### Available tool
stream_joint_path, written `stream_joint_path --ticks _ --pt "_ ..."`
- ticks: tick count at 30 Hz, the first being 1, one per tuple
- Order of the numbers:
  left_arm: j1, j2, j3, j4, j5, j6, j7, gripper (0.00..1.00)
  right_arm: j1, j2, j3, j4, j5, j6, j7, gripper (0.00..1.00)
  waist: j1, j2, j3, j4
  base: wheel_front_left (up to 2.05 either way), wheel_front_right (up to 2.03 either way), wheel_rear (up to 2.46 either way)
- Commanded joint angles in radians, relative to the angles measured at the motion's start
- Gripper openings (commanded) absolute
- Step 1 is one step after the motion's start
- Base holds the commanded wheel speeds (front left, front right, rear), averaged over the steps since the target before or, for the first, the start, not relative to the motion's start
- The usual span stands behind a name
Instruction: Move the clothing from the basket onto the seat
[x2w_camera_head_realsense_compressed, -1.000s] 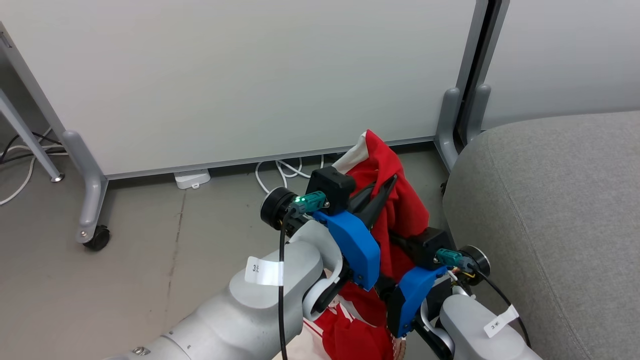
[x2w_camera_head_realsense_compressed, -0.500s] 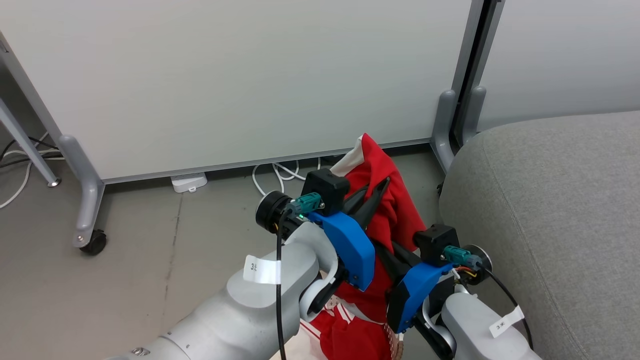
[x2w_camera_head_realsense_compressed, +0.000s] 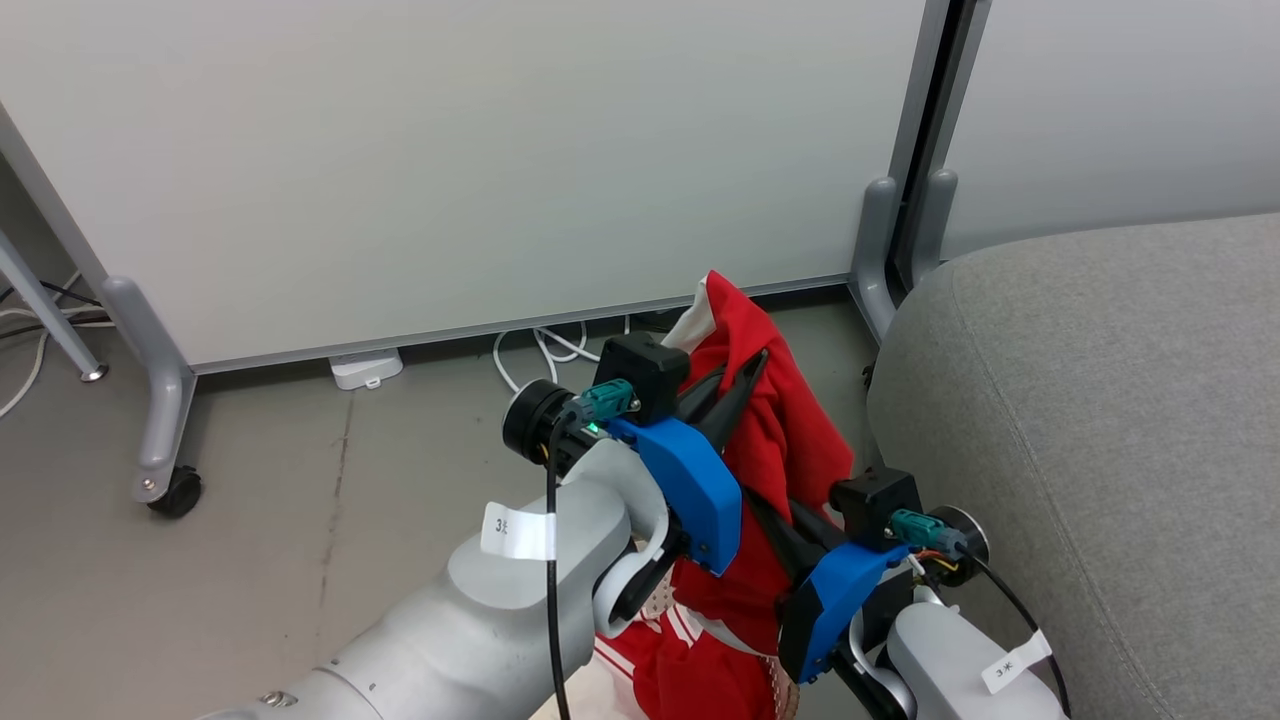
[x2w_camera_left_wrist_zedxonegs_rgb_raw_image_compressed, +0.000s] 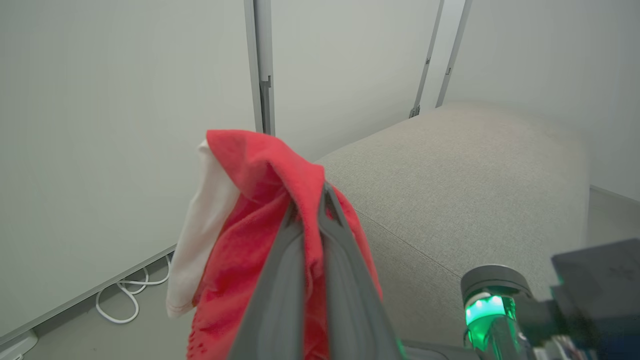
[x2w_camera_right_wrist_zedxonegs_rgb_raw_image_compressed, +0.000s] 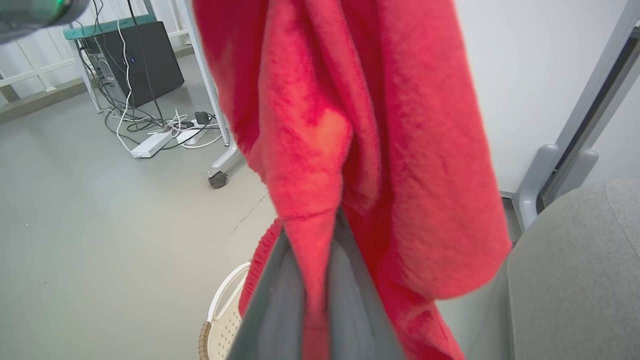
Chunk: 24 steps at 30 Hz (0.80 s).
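Since a second before, my head camera had swung a little, so the caster (x2w_camera_head_realsense_compressed: 172, 492) at the far left, the partition panel (x2w_camera_head_realsense_compressed: 500, 150) and the white cables (x2w_camera_head_realsense_compressed: 530, 350) on the floor (x2w_camera_head_realsense_compressed: 300, 520) sat further left in the head view; none of them had moved themselves.

My left tool (x2w_camera_head_realsense_compressed: 755, 365) stayed pressed together on an upper fold of the clothing (x2w_camera_head_realsense_compressed: 790, 440), as before. In the left wrist view its fingers (x2w_camera_left_wrist_zedxonegs_rgb_raw_image_compressed: 345, 280) met at the tip with red cloth (x2w_camera_left_wrist_zedxonegs_rgb_raw_image_compressed: 240, 240) caught between them and a white panel hanging beside.

The garment hung down from that pinch, its lower part trailing toward the basket (x2w_camera_right_wrist_zedxonegs_rgb_raw_image_compressed: 220, 310) below, above the floor and just beside the seat.

The main change was my right tool (x2w_camera_right_wrist_zedxonegs_rgb_raw_image_compressed: 320, 235): a second earlier its fingers had stood wide, and now they were pinching a lower fold of the red fabric (x2w_camera_right_wrist_zedxonegs_rgb_raw_image_compressed: 375, 125). In the head view it sat lower than the left one, close to the seat's rounded edge.

The seat (x2w_camera_head_realsense_compressed: 1100, 420) lay at the right, with no clothing on it yet.
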Motion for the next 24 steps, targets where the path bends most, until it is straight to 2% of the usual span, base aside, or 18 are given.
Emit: stream_joint_path --ticks 1,15,16,17,18,24 --pt "-0.013 0.001 -0.001 0.004 -0.003 0.006 -0.007 0.0 0.013 -0.002 0.0 0.001 -0.001 0.0 -0.003 0.0 0.0 0.0 0.0 -0.001 0.0 0.0 0.0" --pt "-0.012 0.001 -0.003 0.008 -0.007 0.003 -0.007 0.0 0.016 -0.002 0.01 0.013 0.006 0.0 -0.003 0.0 0.0 0.0 -0.001 -0.007 0.0 0.0 0.0" --pt "-0.014 0.001 -0.001 0.006 -0.004 0.006 -0.007 0.38 0.016 -0.002 0.011 0.014 0.006 0.0 -0.003 0.0 0.0 0.0 -0.001 -0.007 0.0 0.0 0.0" --pt "-0.016 0.001 0.003 0.005 0.001 0.008 -0.008 0.87 0.015 -0.002 0.012 0.015 0.007 0.0 -0.003 0.0 0.0 0.0 -0.001 -0.008 0.0 0.0 0.0" --pt "-0.016 0.001 0.006 0.003 0.003 0.009 -0.008 1.0 0.015 -0.002 0.013 0.015 0.007 0.0 -0.003 0.0 0.0 0.0 0.0 -0.009 0.0 0.0 0.0" --pt "0.003 0.001 0.035 -0.005 0.032 0.009 -0.008 1.0 0.012 -0.002 0.011 0.014 0.006 0.0 -0.003 0.0 0.0 0.0 0.004 -0.015 0.0 0.0 0.0"
